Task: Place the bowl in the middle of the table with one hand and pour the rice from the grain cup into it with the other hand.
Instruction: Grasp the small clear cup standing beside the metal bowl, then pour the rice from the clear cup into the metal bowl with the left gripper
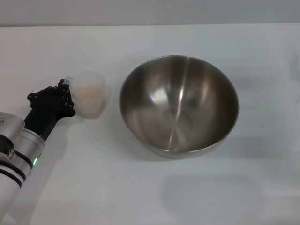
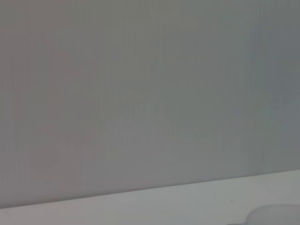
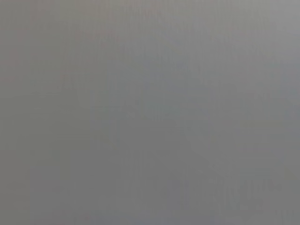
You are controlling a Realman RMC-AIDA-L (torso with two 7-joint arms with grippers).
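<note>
Steel dominates the middle of the table (image 1: pixel 140 187): the bowl (image 1: pixel 179 105) sits upright near the centre in the head view, its thin rim a wide circle and its shiny inside bare. Just to the robot's left of it stands the grain cup (image 1: pixel 89 96), upright, with the rice (image 1: pixel 88 92) showing as a pale beige mass inside; a narrow strip of white tabletop separates the cup's wall from the bowl's rim, so the two are near but apart. The left gripper (image 1: pixel 67 96) reaches in from the lower left corner, its black body lying against the cup's outer side, at the handle; whether its fingers are clamped on the cup or merely beside it cannot be told. Behind it the silver arm runs back toward the table's near edge. Open white surface lies in front of the bowl, to its right, and behind it up to the far edge of the table. The right gripper appears in none of the views. The left wrist view shows only a grey wall above a strip of tabletop with part of a pale rounded object at the lower right, and the right wrist view only plain grey.
</note>
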